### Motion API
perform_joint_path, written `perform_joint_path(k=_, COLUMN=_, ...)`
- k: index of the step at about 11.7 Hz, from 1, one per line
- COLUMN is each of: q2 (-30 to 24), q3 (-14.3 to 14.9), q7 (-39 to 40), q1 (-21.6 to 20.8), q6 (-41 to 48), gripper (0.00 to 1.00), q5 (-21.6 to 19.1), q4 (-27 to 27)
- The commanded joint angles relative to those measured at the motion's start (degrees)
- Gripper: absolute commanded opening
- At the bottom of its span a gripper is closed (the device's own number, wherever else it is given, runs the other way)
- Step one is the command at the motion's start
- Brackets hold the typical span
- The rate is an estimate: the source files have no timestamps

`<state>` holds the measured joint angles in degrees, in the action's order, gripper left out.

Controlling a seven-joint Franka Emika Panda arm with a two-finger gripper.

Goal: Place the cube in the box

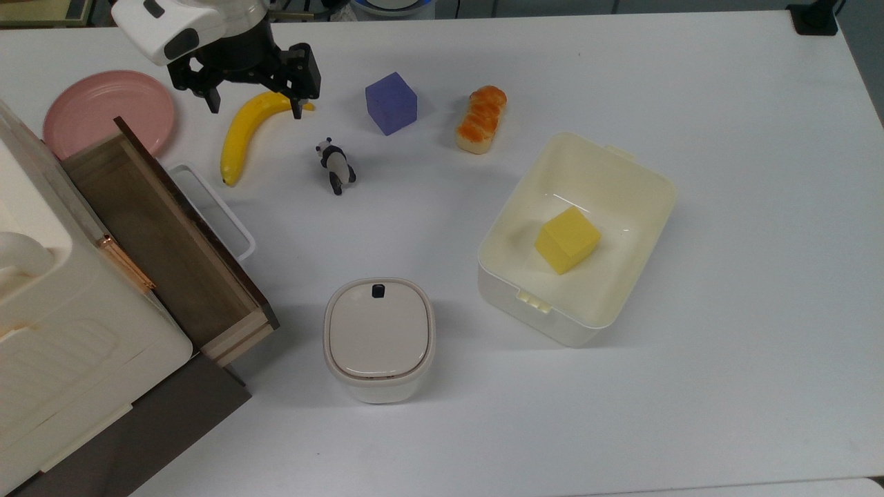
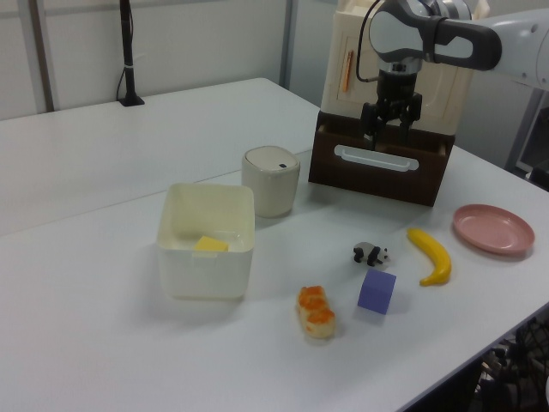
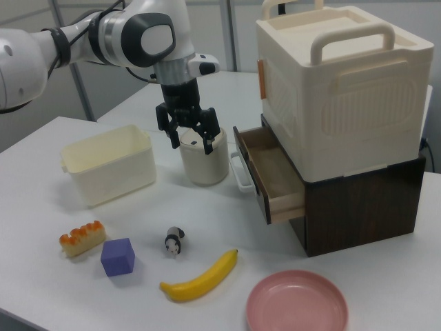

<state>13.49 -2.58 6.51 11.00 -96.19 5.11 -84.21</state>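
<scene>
The purple cube (image 1: 391, 103) is lying ungrasped on the table, at ten o'clock from the cream box (image 1: 642, 181); the gripper (image 1: 253, 101) is hovering spread and empty, so everything is remaining.
</scene>
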Motion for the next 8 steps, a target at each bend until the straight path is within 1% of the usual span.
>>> perform_joint_path(k=1, q2=-1.54, q3=0.64, q7=5.50, q1=-0.19, q6=3.37, gripper=1.00, q5=0.25, q4=-1.31)
perform_joint_path(k=2, q2=-1.71, q3=1.34, q7=6.48, q1=-0.45, q6=3.64, gripper=1.00, q5=0.25, q4=-1.39)
perform_joint_path(k=3, q2=-2.32, q3=1.35, q7=6.58, q1=-0.71, q6=3.73, gripper=1.00, q5=0.25, q4=-2.09)
perform_joint_path(k=4, q2=-3.29, q3=1.35, q7=6.93, q1=-0.89, q6=3.64, gripper=1.00, q5=0.25, q4=-3.84)
perform_joint_path(k=6, q2=-6.79, q3=1.35, q7=13.92, q1=-1.33, q6=3.64, gripper=1.00, q5=0.34, q4=-9.63)
perform_joint_path(k=7, q2=-8.55, q3=1.26, q7=15.09, q1=-2.29, q6=3.64, gripper=1.00, q5=0.34, q4=-12.79)
perform_joint_path(k=8, q2=-10.49, q3=1.26, q7=15.02, q1=-4.30, q6=3.47, gripper=1.00, q5=1.03, q4=-15.95)
